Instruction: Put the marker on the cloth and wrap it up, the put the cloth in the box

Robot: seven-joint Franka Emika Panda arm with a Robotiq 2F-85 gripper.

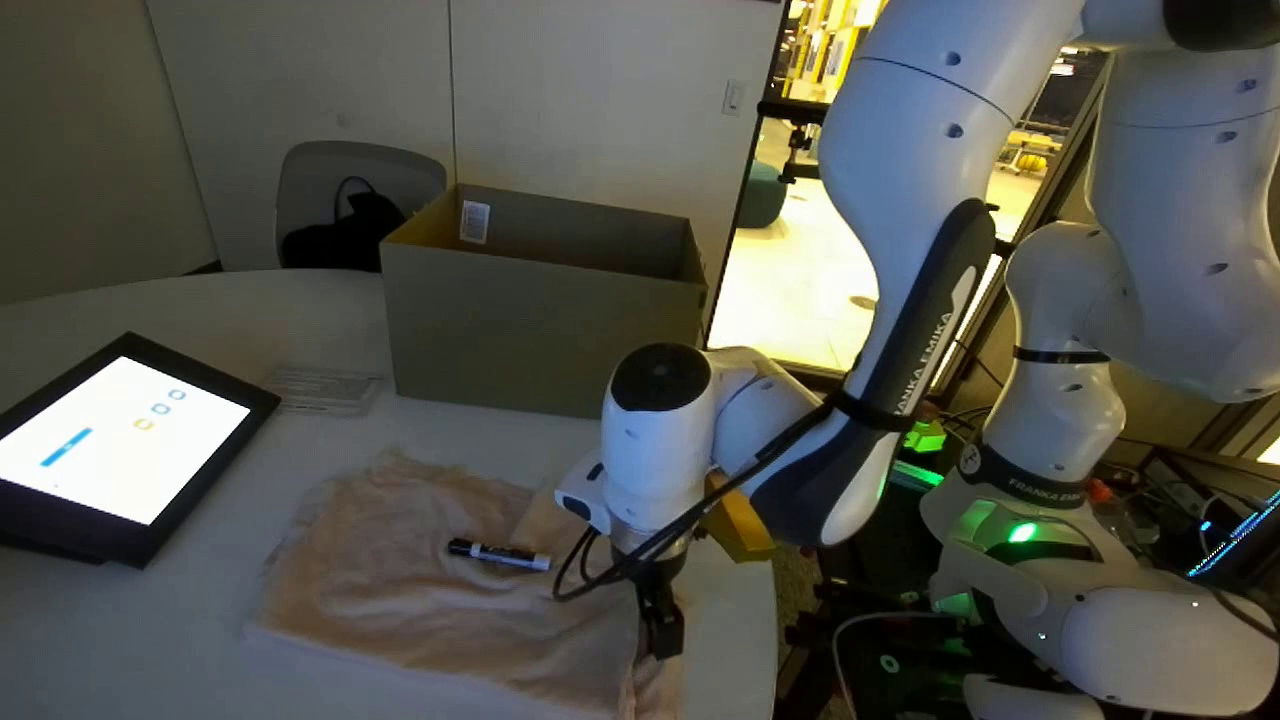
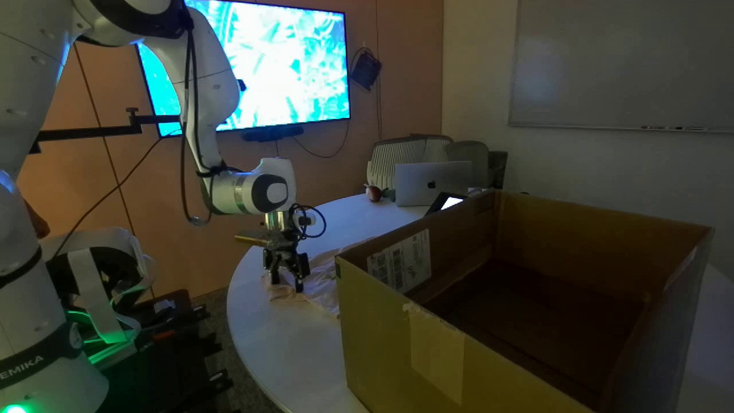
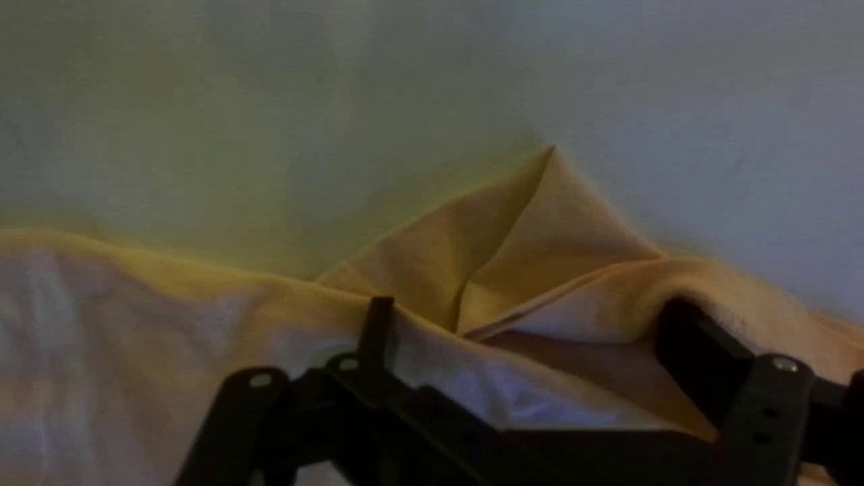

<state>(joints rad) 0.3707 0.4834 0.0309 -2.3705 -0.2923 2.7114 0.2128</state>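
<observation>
- Nearest the lens in an exterior view, find the open-topped cardboard box [image 2: 378, 338] on the white table [image 2: 298, 361], partly hiding the crumpled cloth [image 2: 324, 287], which lies outside. Count the boxing as left to do.
- Left of that and farther off, see the Robotiq gripper [image 2: 287, 280] pointing down at the cloth's end near the table's edge, with jaws parted and nothing visibly held.
- In an exterior view, see the black-and-white marker [image 1: 498, 555] lying on top of the cloth, uncovered. Take the placing as done, the wrapping as not yet achieved: some creases and folds, but none laid over the marker.
- For the pose, find the Franka arm [image 1: 900, 180] reaching in from above and sloping down to a nearly upright wrist [image 1: 655, 450] at the cloth's end, to the side of the marker and apart from it.
- In the wrist view, see the fingers [image 3: 702, 351] standing wide apart, with loose folds of cloth between. Notice one tip set against or partly under a curled fold; cannot tell about contact at the opposite tip. Read as lined up for pinching this border, probably for drawing it over the marker.
</observation>
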